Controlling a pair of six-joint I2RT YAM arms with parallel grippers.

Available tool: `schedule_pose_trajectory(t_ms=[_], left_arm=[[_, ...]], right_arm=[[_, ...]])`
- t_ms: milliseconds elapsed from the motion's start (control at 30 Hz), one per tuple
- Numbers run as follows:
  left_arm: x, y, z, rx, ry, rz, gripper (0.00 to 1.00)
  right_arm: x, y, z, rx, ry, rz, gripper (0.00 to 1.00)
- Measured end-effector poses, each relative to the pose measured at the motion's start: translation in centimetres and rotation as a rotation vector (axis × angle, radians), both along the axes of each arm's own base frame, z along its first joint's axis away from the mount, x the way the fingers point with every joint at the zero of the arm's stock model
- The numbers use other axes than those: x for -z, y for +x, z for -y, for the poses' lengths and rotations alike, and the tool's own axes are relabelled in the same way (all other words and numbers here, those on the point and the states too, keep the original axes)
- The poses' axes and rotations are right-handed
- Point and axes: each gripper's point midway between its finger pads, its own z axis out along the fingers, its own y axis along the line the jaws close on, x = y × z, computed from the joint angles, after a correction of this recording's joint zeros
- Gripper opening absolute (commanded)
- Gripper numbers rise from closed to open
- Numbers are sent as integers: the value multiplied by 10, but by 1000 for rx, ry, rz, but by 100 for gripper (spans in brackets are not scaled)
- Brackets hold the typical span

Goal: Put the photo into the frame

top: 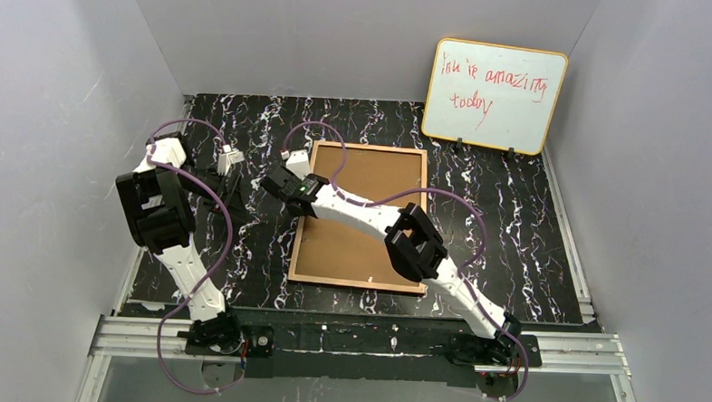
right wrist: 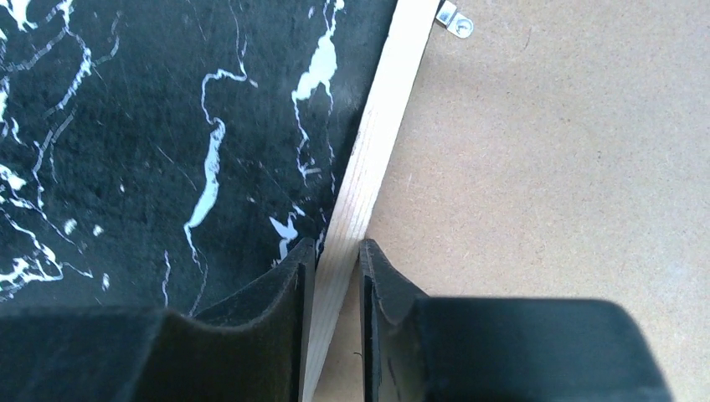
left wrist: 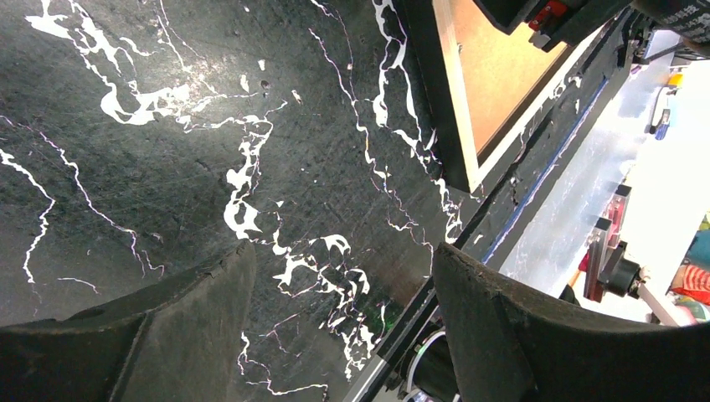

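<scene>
Frame [top: 353, 283]: lies back-up at picture centre on the table [top: 514, 244], backing panel [top: 361, 210] inside; we see no photo. We judge it stiff, light and breakable, best held by a rail. Right gripper [right wrist: 336, 268] pinches its left rail; left gripper [left wrist: 343, 251] gapes at left.

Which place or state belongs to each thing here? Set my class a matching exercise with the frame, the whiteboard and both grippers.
Things:
1 frame
2 whiteboard
3 left gripper
4 right gripper

Places or states:
A open above the bare table
B propped upright at the back
C lying flat, back side up
D closed on a pale wooden rail

Pairs: 1-C, 2-B, 3-A, 4-D
</scene>
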Motion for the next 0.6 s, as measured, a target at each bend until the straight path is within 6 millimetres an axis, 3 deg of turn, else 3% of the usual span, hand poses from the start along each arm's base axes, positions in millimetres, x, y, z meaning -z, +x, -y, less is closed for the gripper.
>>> schedule_pose_trajectory(t_ms=[167, 333, 467, 600], left_arm=[[0, -1, 1, 2, -6, -5, 74], [0, -2, 1, 5, -9, -5, 74], [-1, -2, 1, 6, -11, -4, 74], [-1, -2, 2, 9, -12, -4, 74]], right_arm=[[0, -14, 10, -30, -40, 13, 15], [0, -35, 17, -90, -96, 11, 14], [1, -54, 23, -162, -131, -31, 39], [2, -64, 23, -210, -145, -74, 46]])
